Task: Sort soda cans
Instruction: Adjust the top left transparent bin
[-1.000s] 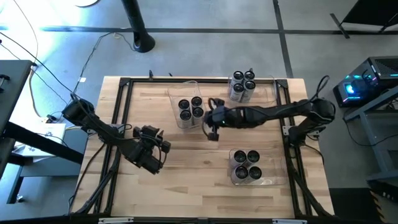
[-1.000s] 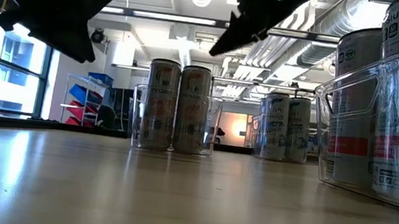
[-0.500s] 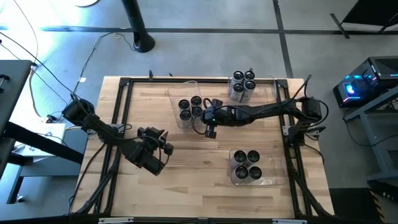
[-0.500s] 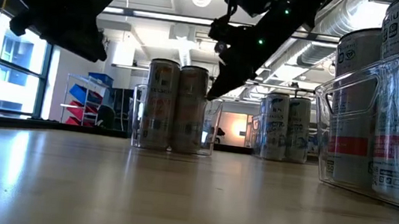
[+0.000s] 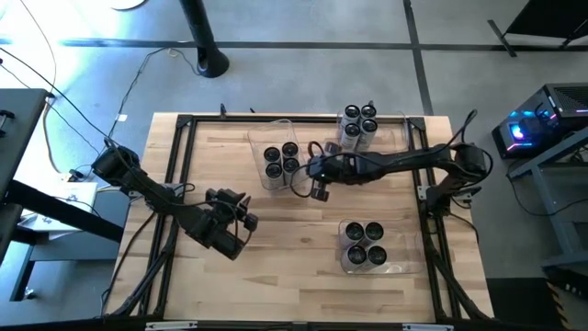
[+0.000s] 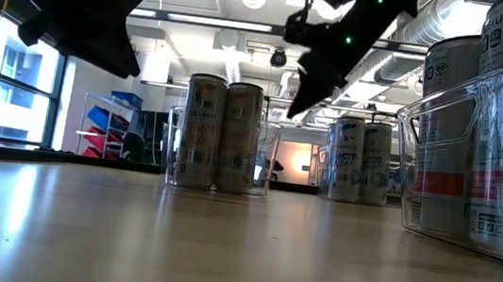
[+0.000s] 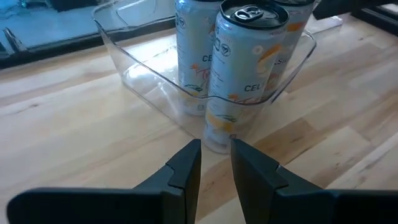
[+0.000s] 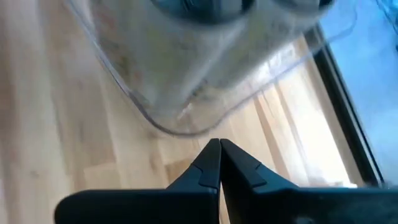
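Twelve soda cans (image 5: 281, 161), three clear bins (image 5: 258, 145), two arms, one table (image 5: 276, 239)

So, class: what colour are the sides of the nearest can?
White, with orange and teal print, on the nearest can; clearest in the left wrist view.

Overhead, table-level, two wrist views

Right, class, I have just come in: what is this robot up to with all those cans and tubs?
Twelve soda cans stand in fours in three clear bins on the wooden table. Neither arm holds a can. The right gripper is shut and empty, raised beside the middle bin of four cans. The left gripper hangs over the table's left part, its fingers nearly together with only a narrow gap, empty, facing that same bin. The other two bins sit at the far edge and the near right.
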Tool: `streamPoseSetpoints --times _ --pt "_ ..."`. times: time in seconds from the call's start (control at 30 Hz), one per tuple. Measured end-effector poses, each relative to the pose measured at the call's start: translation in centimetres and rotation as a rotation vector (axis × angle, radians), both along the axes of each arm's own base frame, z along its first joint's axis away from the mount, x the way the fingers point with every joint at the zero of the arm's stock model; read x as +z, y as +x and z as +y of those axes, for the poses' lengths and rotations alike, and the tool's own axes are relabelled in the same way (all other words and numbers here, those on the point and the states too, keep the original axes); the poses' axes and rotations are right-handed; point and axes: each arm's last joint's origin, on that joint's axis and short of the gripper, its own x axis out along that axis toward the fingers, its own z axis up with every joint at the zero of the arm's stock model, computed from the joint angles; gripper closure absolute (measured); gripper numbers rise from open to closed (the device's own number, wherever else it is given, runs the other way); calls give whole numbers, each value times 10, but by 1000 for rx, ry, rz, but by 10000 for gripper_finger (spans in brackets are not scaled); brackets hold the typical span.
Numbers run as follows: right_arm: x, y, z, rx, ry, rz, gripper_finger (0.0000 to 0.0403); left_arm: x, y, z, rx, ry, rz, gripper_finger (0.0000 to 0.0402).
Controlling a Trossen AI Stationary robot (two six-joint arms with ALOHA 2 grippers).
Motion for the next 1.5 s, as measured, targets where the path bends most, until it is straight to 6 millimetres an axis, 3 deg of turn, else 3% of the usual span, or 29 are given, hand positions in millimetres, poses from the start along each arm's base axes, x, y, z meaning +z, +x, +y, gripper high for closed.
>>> streamPoseSetpoints --times 0.37,0.77,1.2,1.5 --pt "-41 12 -11 -16 74 113 403 -2 3 0 -1 -79 20 322" --pt "-56 32 -8 71 190 -10 403 -18 11 3 29 -104 90 322" --pt "-75 54 -17 85 192 -151 403 -58 21 40 25 -175 126 364" --pt "-85 66 -26 78 174 -254 403 -70 16 68 101 -144 163 394"
